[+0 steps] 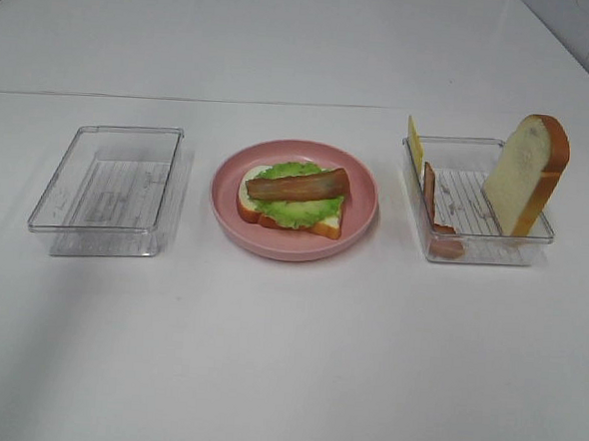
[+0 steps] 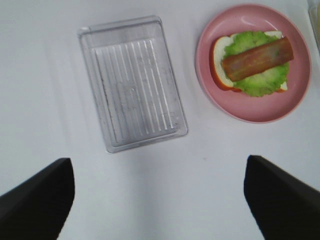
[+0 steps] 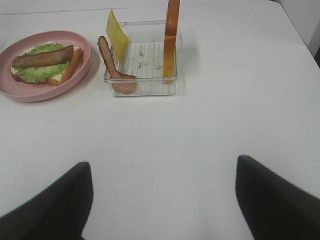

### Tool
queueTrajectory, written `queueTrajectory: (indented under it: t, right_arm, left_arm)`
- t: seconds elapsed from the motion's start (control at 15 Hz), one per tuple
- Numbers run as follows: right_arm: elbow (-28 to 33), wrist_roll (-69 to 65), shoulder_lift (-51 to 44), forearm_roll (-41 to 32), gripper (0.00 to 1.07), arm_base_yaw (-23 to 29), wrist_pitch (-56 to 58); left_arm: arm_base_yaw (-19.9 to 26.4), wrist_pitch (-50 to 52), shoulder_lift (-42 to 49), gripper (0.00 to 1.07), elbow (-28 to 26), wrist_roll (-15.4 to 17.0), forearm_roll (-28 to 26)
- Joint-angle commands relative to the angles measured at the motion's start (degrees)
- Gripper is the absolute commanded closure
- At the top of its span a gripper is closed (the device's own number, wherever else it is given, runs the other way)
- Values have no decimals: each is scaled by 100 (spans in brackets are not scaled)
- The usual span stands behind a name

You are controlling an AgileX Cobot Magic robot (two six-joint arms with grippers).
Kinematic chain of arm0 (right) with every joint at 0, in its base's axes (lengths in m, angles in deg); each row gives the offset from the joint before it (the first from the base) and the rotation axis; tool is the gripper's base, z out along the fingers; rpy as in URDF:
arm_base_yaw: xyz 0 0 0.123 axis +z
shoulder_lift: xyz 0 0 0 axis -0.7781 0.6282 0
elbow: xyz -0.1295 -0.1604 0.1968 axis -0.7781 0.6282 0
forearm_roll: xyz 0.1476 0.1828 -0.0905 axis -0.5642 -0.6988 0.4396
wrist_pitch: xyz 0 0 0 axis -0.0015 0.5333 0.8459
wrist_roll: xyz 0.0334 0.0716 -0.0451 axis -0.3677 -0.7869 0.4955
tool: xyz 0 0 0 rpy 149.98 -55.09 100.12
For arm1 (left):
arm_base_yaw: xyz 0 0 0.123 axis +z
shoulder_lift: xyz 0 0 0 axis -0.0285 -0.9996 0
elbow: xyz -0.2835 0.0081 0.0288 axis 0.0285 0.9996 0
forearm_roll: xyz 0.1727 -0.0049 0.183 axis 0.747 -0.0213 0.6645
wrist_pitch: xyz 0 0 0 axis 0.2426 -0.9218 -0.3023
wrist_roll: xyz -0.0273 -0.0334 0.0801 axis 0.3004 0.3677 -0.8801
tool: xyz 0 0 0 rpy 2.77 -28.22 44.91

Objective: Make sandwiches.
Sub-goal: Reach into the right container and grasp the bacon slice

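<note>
Sandwich atm: flat white toy bread slice w/ orange-brown crust (image 1: 250, 214), ruffled green lettuce leaf (image 1: 297, 213) on top of it, and a brown bacon strip (image 1: 299, 186) laid across the lettuce. All of it sits on the round pink plate (image 1: 224, 196), roughly mid-desk.

Right of the plate, close by but not touching, is the clear ribbed plastic tray (image 1: 472, 253). In it a second white bread slice (image 1: 522, 174) stands upright at the side away from the plate. Another brown bacon strip (image 3: 107, 57) leans on the wall nearest the plate, and a yellow cheese square (image 3: 117, 35) is propped in the far corner on that same side.

On the other side of the plate, a bit further off, is a second clear plastic tray (image 1: 106, 189). Everything's on the white desk (image 1: 286, 360).

My left jaws are spread wide, nothing between them, hanging above the desk near that second tray. My right jaws are the same: wide apart, gripping nothing, over bare desk in front of the tray w/ the bread.
</note>
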Motion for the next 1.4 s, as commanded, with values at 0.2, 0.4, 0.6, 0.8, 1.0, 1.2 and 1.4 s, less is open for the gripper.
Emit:
queueTrajectory:
  t: [0.2,0.4,0.6,0.8,1.0,1.2,1.4]
  right_arm:
    - [17,17,-92,17,33,-34,-80]
    - [17,17,-92,17,33,-34,-80]
    - [17,17,-92,17,33,-34,-80]
    - [17,17,-92,17,33,-34,-80]
    - [17,17,-92,17,33,-34,-80]
    - [17,17,-92,17,33,-34,-80]
    - [-6,17,74,34,33,-34,-109]
  left_arm:
    - [6,-458,1558,19,716,120,716]
    - [6,-453,2699,19,1839,126,785]
    - [6,-453,3713,19,2853,120,773]
    - [6,-206,5311,19,4051,23,814]
    - [6,172,6211,19,4687,-149,808]
    - [6,424,7374,19,5397,-149,665]
    - [6,464,8096,19,5472,-149,676]
